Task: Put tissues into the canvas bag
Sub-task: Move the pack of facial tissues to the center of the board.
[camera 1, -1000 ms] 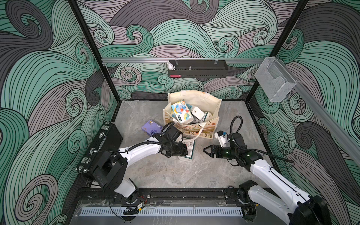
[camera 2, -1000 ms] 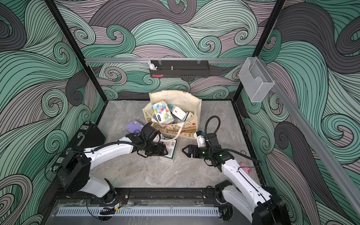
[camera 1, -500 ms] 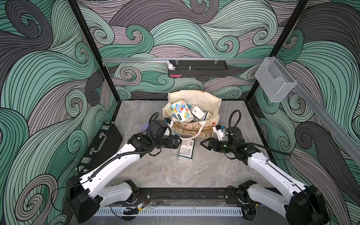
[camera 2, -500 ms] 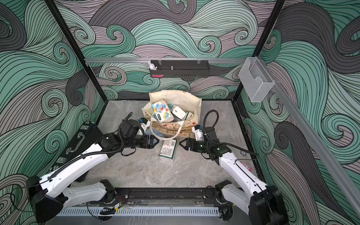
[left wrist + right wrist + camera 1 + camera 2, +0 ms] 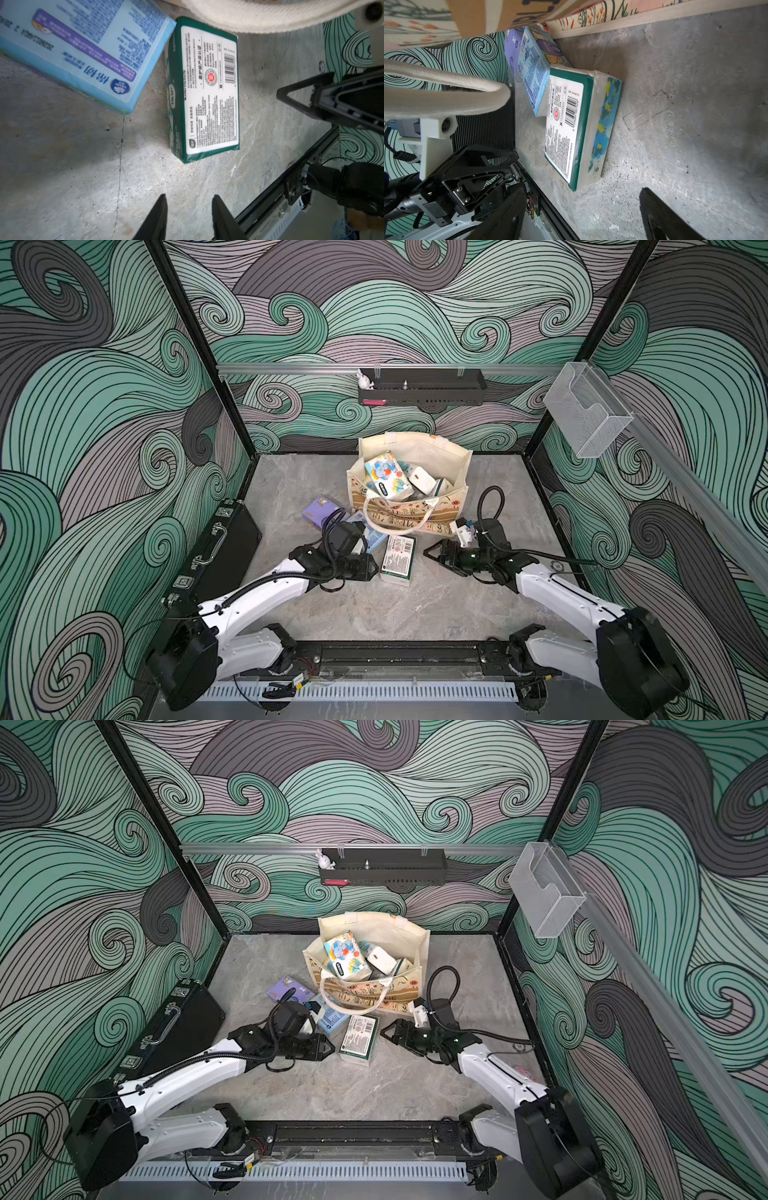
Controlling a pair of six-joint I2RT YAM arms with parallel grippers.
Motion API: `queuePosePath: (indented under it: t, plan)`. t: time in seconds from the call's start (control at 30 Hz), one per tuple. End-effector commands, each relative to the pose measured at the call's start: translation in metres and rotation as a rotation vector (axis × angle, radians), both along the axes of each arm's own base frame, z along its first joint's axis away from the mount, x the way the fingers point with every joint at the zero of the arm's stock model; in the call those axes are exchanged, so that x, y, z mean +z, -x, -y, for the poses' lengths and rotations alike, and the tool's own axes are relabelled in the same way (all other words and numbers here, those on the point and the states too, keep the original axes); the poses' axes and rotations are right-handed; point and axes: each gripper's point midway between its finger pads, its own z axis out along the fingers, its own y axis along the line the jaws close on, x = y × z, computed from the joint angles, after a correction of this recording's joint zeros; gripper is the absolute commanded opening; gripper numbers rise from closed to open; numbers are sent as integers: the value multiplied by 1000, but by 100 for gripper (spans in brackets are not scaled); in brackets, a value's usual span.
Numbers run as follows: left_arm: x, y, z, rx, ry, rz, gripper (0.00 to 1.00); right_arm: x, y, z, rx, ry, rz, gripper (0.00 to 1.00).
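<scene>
Nearest the near edge of the grey stone-look tabletop (image 5: 374, 614), both white arms reach inward toward its middle. The left end effector (image 5: 190, 204) has its jaws fairly narrow with nothing between them. The right end effector (image 5: 433, 556) stands wide and empty. Between them lies the green-and-white plastic-wrapped tissue pack (image 5: 398, 559), flat and with its barcode label up. It looks like the one to fetch next, and I'd take it across its short width with jaws spread wider than the pack. The left pair looks too narrow for that. The lift should clear the white looped handle (image 5: 390, 532) drooping over the pack's far end. Just beyond, a light blue tissue pack (image 5: 374, 537) is partly covered by the left wrist. A purple tissue pack (image 5: 319, 510) lies further toward the left edge. The cream canvas bag with orange flowers (image 5: 415, 518) stands toward the far edge and already holds a white elephant-print pack (image 5: 386, 477) and others. I can't count them, nor tell whether the green pack touches the bag.
</scene>
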Motion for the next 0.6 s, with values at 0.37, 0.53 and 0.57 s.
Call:
queuePosePath:
  t: [0.37, 0.53, 0.57]
  plan:
    - [-25, -35, 42, -16, 40, -49, 45, -27, 2, -22, 39, -24, -70, 84]
    - [-43, -27, 48, -43, 38, -115, 44, -33, 9, -23, 47, -18, -85, 84]
    - [-46, -24, 47, -45, 38, -129, 44, -35, 11, -23, 47, -14, -88, 84]
